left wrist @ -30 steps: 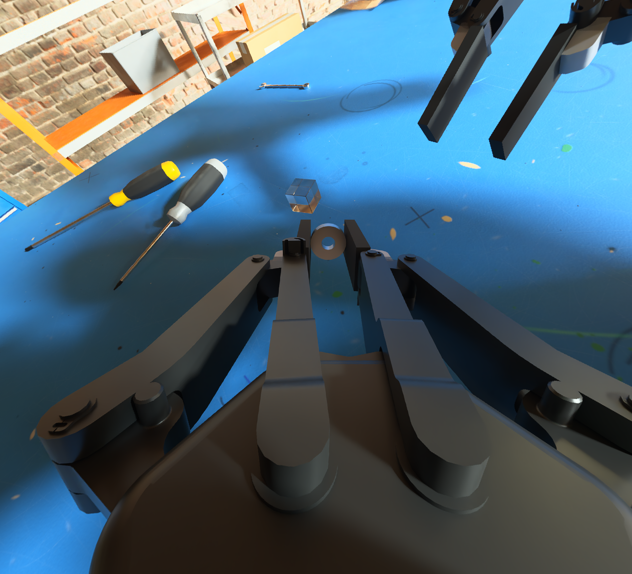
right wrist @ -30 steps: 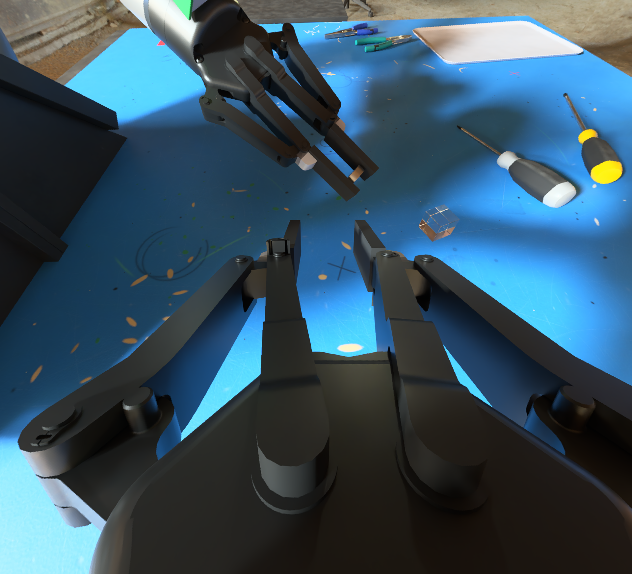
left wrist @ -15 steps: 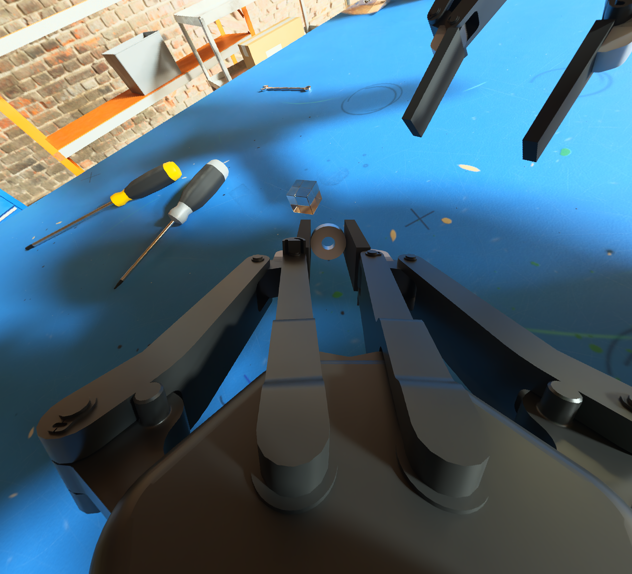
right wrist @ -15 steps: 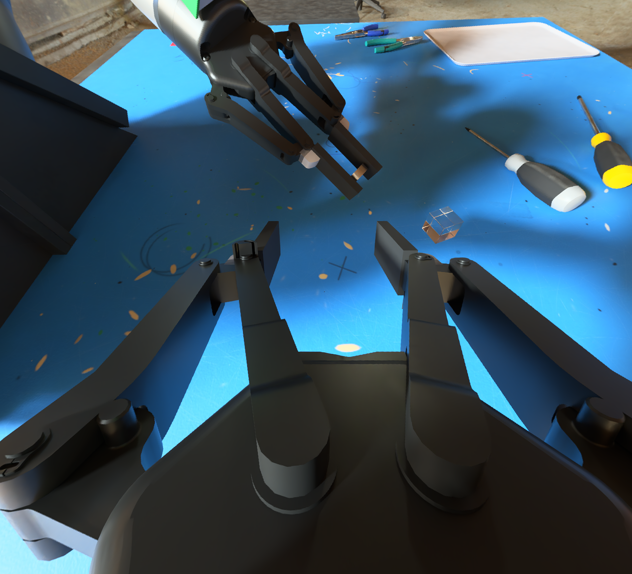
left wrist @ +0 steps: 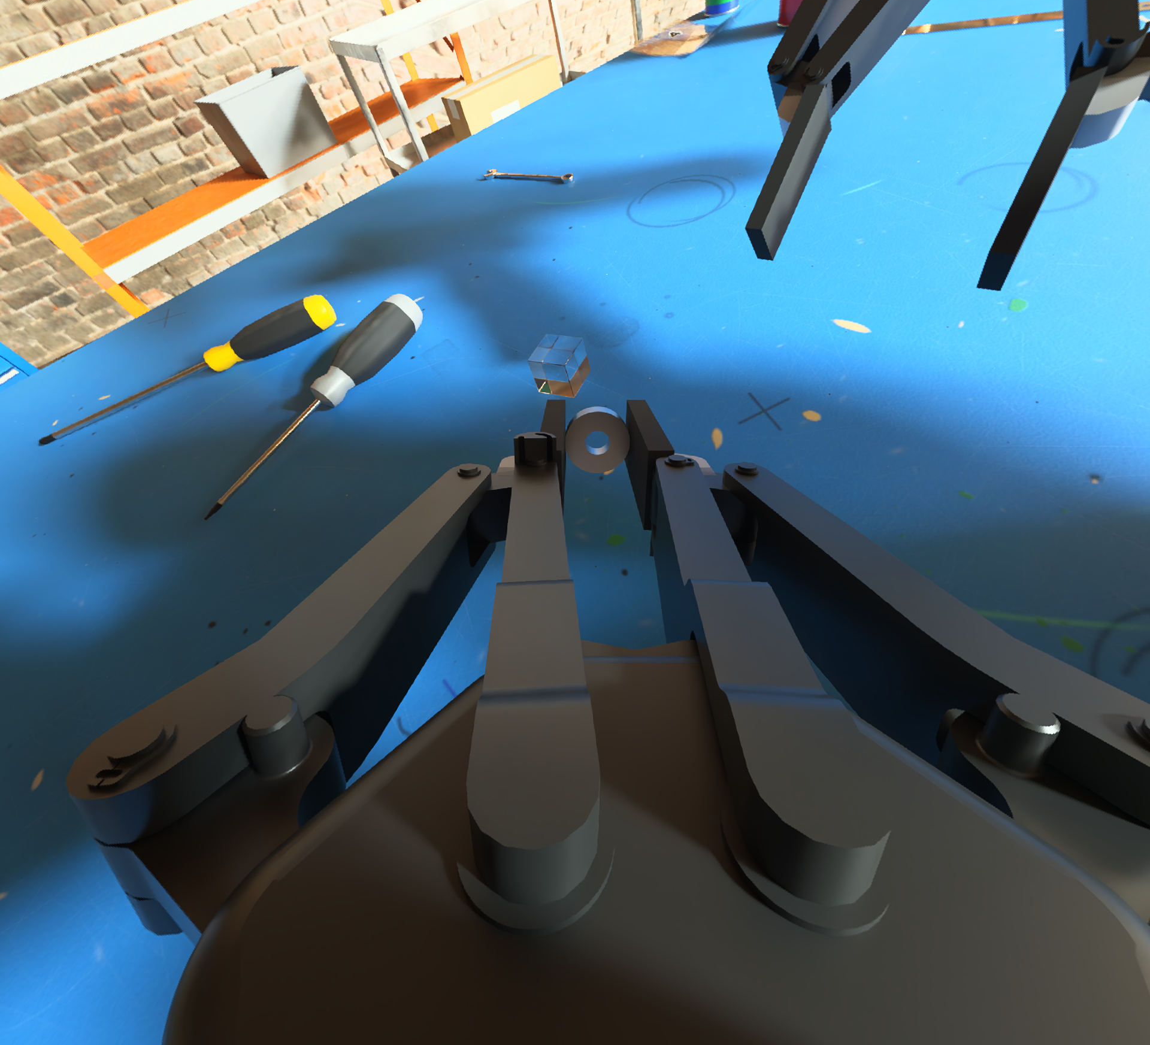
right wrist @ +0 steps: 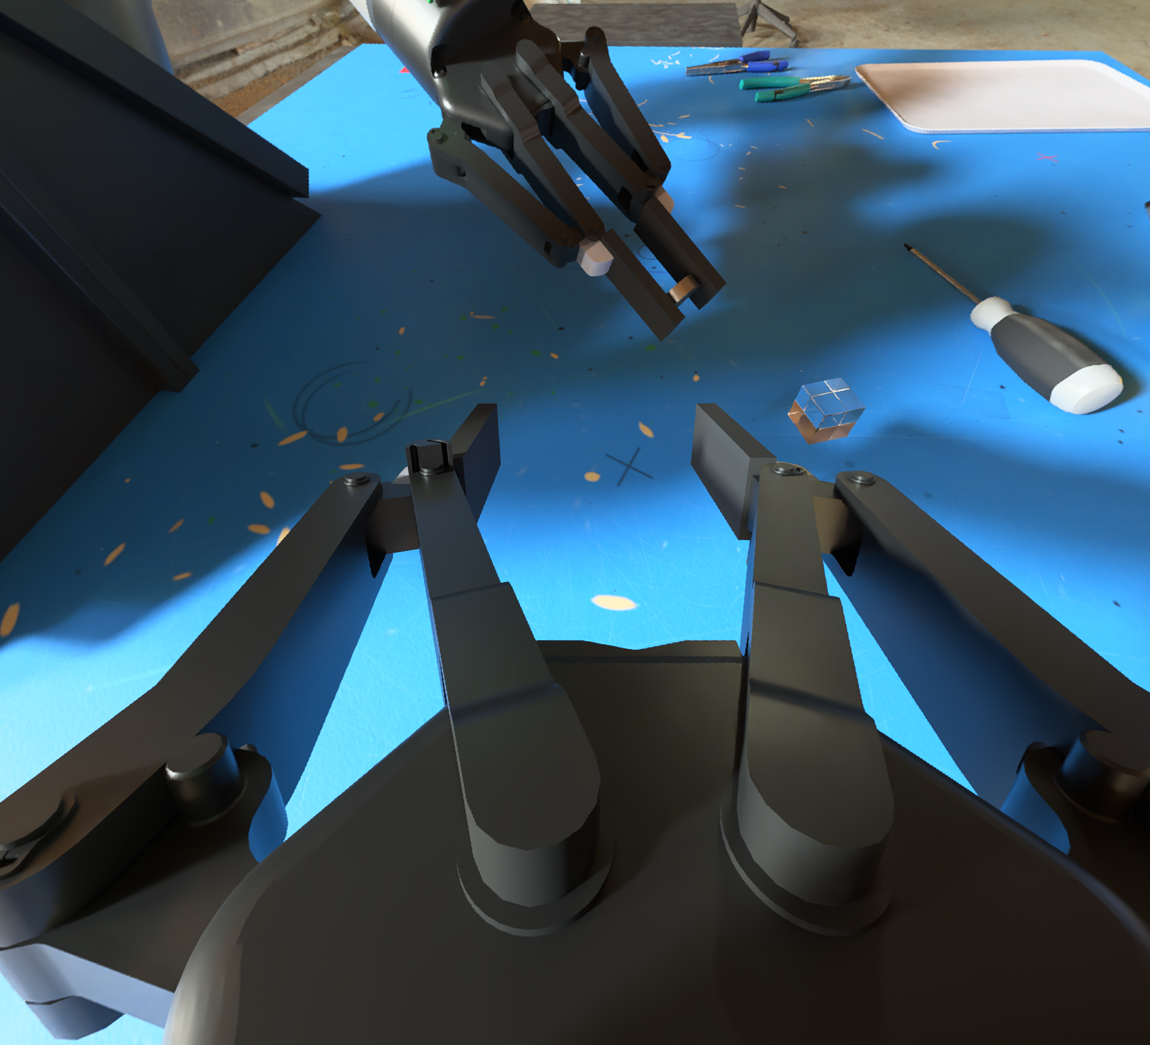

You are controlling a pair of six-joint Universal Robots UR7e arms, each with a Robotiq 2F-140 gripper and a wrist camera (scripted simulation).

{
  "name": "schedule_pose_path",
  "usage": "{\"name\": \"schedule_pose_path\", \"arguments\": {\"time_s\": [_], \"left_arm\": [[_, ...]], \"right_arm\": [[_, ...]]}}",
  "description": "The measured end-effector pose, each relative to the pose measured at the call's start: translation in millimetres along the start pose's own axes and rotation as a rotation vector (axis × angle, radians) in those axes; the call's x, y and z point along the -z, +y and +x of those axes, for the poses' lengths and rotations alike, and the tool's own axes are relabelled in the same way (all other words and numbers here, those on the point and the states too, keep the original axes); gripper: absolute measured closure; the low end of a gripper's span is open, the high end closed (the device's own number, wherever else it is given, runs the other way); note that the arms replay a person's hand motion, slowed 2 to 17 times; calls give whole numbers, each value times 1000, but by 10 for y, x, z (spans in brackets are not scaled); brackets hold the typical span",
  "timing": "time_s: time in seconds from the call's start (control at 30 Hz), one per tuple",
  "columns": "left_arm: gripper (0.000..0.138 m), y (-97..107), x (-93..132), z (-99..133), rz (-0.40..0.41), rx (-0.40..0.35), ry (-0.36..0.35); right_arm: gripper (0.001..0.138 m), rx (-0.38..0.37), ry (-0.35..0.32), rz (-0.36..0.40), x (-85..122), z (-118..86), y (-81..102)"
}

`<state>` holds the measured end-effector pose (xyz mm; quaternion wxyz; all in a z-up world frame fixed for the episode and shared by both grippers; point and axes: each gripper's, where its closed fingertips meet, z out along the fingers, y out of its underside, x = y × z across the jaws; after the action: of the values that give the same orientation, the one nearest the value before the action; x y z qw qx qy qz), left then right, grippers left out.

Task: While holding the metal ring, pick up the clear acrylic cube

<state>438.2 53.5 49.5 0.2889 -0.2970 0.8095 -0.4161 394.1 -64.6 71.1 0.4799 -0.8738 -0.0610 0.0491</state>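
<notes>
Left pincer [left wrist: 596,424]: closed on the metal ring [left wrist: 597,440], which is held upright between the fingertips, above the blue surface [left wrist: 809,486].
Right pincer [right wrist: 596,436]: jaws spread wide, empty, raised above the surface.
Clear acrylic cube [right wrist: 826,410]: resting on the surface, just to the right of the right pincer's fingertip and apart from it; near the ring, just beyond the left pincer's tips.
Screwdrivers: yellow-capped [left wrist: 267,334] and white-capped [left wrist: 367,352], lying side by side, beyond the cube.

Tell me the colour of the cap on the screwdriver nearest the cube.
White, on a dark grey handle; the screwdriver shows best in the right wrist view.
</notes>
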Motion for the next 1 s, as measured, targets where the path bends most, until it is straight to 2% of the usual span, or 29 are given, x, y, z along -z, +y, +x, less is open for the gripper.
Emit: {"name": "schedule_pose_path", "arguments": {"time_s": [0.1, 0.2, 0.57, 0.83, 1.0], "left_arm": [[113, 4, -3, 1, -3, -2, -1], [113, 11, -9, 9, -11, -11, -4], [113, 111, -74, 80, -95, -83, -10], [113, 197, -116, 132, -160, -138, -9], [113, 198, -111, 139, -160, -121, 3]], "right_arm": [[58, 18, -7, 1, 31, 47, 60], [59, 26, 16, -6, 50, 151, 143], [65, -25, 196, -47, 27, 784, 428], [66, -35, 251, -6, -62, 1107, 292], [66, -37, 236, -18, -189, 1230, 236]]}}
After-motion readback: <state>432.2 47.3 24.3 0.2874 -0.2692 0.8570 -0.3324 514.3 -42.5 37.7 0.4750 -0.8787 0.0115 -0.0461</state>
